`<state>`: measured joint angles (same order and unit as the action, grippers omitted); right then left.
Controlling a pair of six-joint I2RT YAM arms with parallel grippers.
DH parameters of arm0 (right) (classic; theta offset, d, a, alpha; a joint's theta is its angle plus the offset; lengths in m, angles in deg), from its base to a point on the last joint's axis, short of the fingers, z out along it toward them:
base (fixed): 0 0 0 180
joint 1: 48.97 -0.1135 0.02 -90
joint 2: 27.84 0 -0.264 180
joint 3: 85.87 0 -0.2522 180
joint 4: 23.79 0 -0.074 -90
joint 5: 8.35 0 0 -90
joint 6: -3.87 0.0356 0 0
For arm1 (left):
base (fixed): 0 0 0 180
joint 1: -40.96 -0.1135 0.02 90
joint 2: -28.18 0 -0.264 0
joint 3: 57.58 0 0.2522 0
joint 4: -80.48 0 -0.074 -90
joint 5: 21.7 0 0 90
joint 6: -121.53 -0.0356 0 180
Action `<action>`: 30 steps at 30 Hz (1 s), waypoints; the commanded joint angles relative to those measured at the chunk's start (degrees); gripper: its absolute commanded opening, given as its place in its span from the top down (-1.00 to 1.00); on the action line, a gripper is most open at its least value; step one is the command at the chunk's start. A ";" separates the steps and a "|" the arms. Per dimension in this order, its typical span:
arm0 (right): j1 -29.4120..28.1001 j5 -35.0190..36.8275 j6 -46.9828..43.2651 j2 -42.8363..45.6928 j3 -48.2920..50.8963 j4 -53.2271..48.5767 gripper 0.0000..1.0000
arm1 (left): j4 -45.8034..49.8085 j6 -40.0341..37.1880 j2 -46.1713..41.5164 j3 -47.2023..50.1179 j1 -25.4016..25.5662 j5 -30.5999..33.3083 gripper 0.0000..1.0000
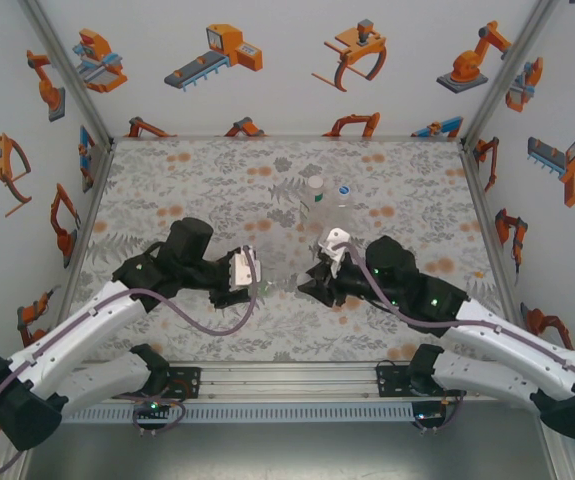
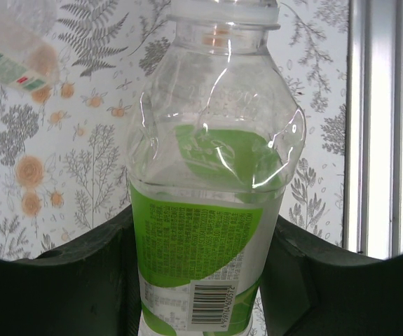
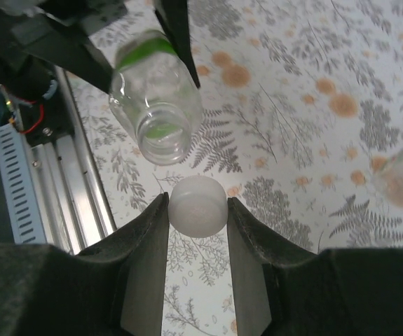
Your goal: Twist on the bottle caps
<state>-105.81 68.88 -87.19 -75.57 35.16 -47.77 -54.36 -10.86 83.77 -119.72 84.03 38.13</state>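
My left gripper (image 2: 202, 234) is shut on a clear bottle (image 2: 208, 175) with a green label, its fingers clamped on the labelled lower body. The bottle's neck points away from the wrist. In the right wrist view the same bottle (image 3: 156, 105) shows its open, uncapped mouth. My right gripper (image 3: 197, 206) is shut on a white bottle cap (image 3: 198, 204), pinched at the fingertips a short gap in front of that mouth and not touching it. From above, the left gripper (image 1: 265, 284) and right gripper (image 1: 309, 284) face each other at the table's middle front.
Two more clear bottles (image 1: 315, 195) (image 1: 342, 200) stand upright just behind the grippers. One of them, with a white label (image 2: 8, 56), stands behind the held bottle and to its right. The metal rail (image 3: 26, 182) runs along the near table edge.
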 commanded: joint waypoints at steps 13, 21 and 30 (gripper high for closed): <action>-0.37 -16.14 -7.84 -1.81 2.97 13.39 0.55 | 1.47 -4.09 -1.31 0.30 1.78 -5.08 1.00; -0.38 -17.58 -7.64 -3.10 2.76 12.46 0.57 | 0.59 -0.88 -1.04 -0.43 1.68 -3.05 1.00; -0.33 -13.22 -10.69 -5.10 1.36 8.40 0.70 | 0.64 1.26 0.11 -1.32 1.43 -4.25 1.00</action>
<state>-105.79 54.27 -95.48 -79.98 37.76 -37.76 -52.22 -11.32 83.77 -119.22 85.50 36.43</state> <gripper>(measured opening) 0.360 0.530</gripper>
